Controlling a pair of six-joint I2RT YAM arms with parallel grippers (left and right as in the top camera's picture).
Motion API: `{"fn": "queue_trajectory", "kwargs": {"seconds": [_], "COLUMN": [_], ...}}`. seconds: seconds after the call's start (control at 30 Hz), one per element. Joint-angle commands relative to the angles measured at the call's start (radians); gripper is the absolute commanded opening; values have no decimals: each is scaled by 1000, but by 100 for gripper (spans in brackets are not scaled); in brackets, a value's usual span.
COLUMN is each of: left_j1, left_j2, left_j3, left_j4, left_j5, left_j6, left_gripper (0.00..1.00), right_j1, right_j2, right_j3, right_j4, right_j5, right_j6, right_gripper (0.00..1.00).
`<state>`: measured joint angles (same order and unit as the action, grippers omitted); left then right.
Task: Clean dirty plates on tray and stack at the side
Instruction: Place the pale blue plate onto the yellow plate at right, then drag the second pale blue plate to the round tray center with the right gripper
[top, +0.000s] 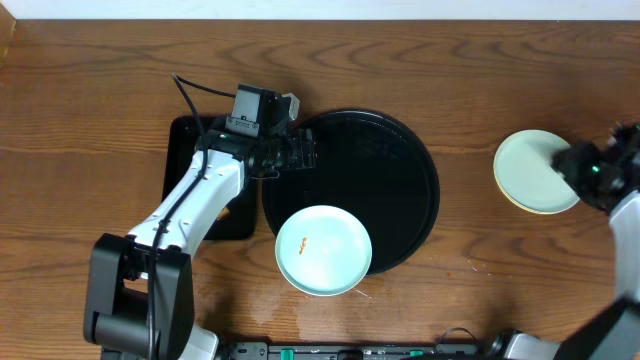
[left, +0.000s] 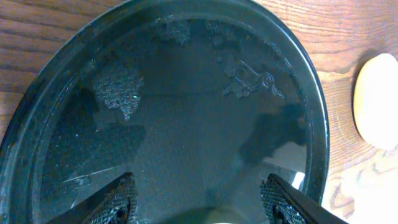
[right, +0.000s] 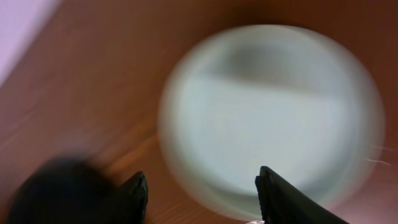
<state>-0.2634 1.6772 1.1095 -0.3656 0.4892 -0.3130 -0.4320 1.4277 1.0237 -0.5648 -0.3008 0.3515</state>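
On the near-left rim of the round black tray (top: 420, 160) lay a mint-blue plate (top: 330, 255), partly overhanging the rim toward the table (top: 100, 80), with a small orange smear (top: 305, 242) near its centre. At the tray's left rim hovered the left gripper (top: 295, 152), released: in its wrist view the two fingers (left: 118, 202) stood wide apart above the tray floor with nothing between them. That floor carried wet, foamy patches (left: 118, 87). Just beyond the tray's left side, partly under the left arm, sat a smaller rectangular tray (top: 185, 160).

Well to the right of the tray, on the bare wood, a second mint-blue plate (top: 530, 168) rested on top of a pale yellow plate (top: 535, 208), whose edge showed along the near side. The right gripper (top: 578, 165) was at the far-from-tray edge of this stack. Its wrist view was blurred, yet the fingers (right: 277, 196) were clearly parted over the top plate; whether they touched it could not be told.
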Motion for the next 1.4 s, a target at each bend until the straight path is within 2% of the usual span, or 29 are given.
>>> {"fn": "queue_trajectory", "kwargs": {"seconds": [0.0,0.17,0.3,0.4,0.57,0.63,0.8,0.97,1.07,1.2,1.37], "left_j1": [15,50,73,75,75,75,75,75,75,75,75], "left_j2": [-43,-130,-200,-237,-246,-246,-246,-246,-246,-246,-246], "left_j3": [8,8,8,8,7,7,7,7,7,7,7], "left_j4": [-2,-61,-161,-236,-298,-303,-303,-303,-304,-304,-304], "left_j5": [-12,-33,-159,-268,-335,-335,-352,-352,-352,-352,-354], "left_j6": [14,14,15,44,58,58,58,58,58,58,58], "left_gripper": [67,66,67,67,67,67,67,67,67,67,68], "right_j1": [168,476,698,825,956,981,999,969,944,922,908], "right_j2": [-95,-81,6,101,259,306,353,331,324,325,325], "right_j3": [3,3,3,3,3,3,3,19,30,28,28], "right_j4": [-22,-92,-166,-219,-237,-235,-231,-181,-111,32,214], "right_j5": [-128,-114,-87,-66,-62,-63,-60,130,245,356,409], "right_j6": [-125,-221,-341,-406,-402,-381,-357,-266,-266,-414,-514], "right_gripper": [53,46,48,54,54,50,21,2,1,1,1]}}
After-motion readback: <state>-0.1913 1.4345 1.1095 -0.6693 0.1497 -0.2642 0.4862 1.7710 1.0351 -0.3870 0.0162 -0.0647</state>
